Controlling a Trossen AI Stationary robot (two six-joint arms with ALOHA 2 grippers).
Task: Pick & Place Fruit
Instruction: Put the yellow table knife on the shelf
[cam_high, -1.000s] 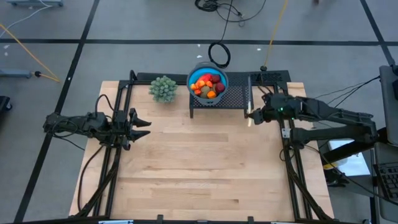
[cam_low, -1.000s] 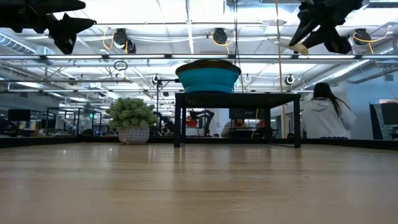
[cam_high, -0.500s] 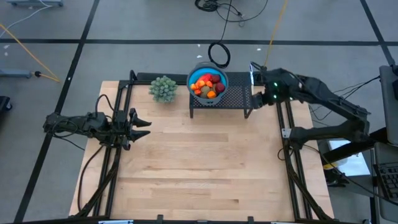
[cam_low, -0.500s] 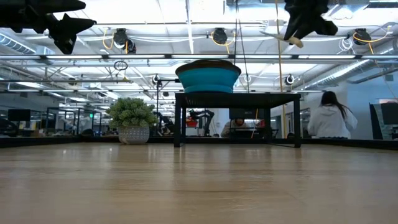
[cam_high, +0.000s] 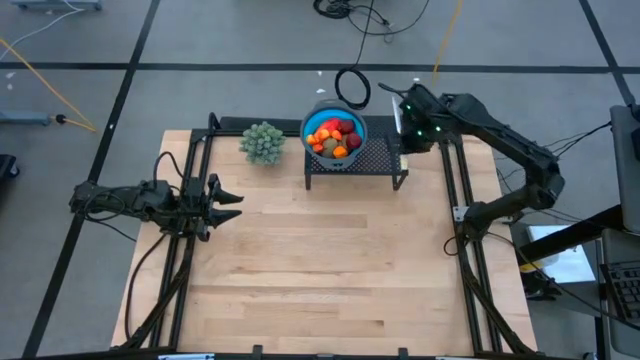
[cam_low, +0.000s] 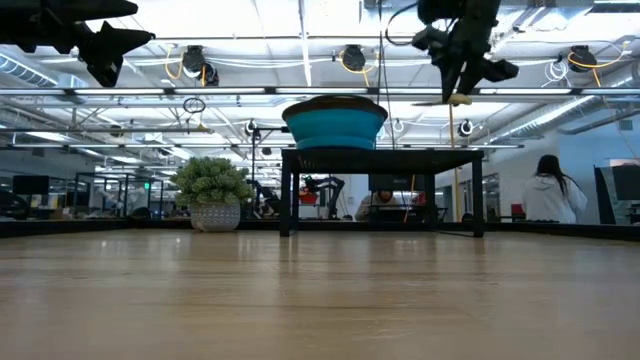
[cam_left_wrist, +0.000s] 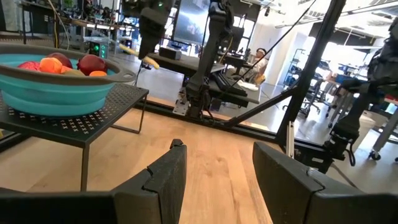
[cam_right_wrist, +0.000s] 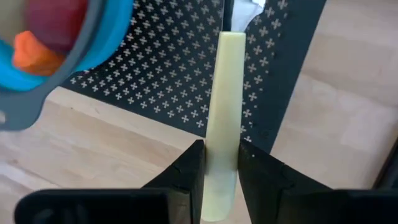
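Note:
The fruit (cam_high: 335, 136) lies piled in a blue bowl (cam_high: 309, 122), which stands on a black perforated stand (cam_high: 376, 158) at the table's far middle. In the left wrist view the fruit (cam_left_wrist: 68, 64) shows over the bowl's rim (cam_left_wrist: 56, 93). My right gripper (cam_high: 403, 132) hangs above the stand's right end, pointing steeply down and shut on a pale yellowish knife (cam_right_wrist: 225, 93). My left gripper (cam_high: 228, 196) waits open and level over the table's left side, touching nothing. My right gripper pinches the knife between its two fingers (cam_right_wrist: 191, 167), one on each side of the knife's near part (cam_right_wrist: 221, 155). The fingers lie across the knife, which points about level toward the table's far side. It hangs clear above the stand's right end.
A green bushy plant in a pale pot (cam_high: 262, 142) stands left of the stand. Black frame rails (cam_high: 190, 170) run along the table's left and right sides. The bare wooden tabletop (cam_high: 320, 270) spreads toward the near edge. A person (cam_low: 552, 190) is far behind the table.
My right gripper has carried the knife toward the table's far edge and upward, from beside the stand to above its right end. It has tipped to point more steeply down. The knife has stayed in its hold.

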